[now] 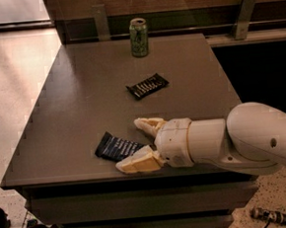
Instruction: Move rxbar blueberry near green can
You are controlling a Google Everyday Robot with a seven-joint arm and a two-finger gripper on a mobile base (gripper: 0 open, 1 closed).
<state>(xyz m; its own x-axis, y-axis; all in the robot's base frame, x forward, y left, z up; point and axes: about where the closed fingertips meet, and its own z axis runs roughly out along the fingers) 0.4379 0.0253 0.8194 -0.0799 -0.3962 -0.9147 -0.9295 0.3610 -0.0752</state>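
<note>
The rxbar blueberry (115, 147) is a flat dark navy wrapped bar lying near the table's front edge, left of centre. My gripper (135, 142) comes in from the right, open, with one cream finger (148, 124) behind the bar's right end and the other (137, 162) in front of it. The bar's right end lies between the fingers; it is not gripped. The green can (139, 37) stands upright at the far edge of the table, well away from the bar.
A blacker wrapped bar with white lettering (147, 86) lies mid-table between the rxbar and the can. The dark table (72, 92) has its front edge just below my gripper. Metal brackets (244, 14) stand behind the table. Light floor lies to the left.
</note>
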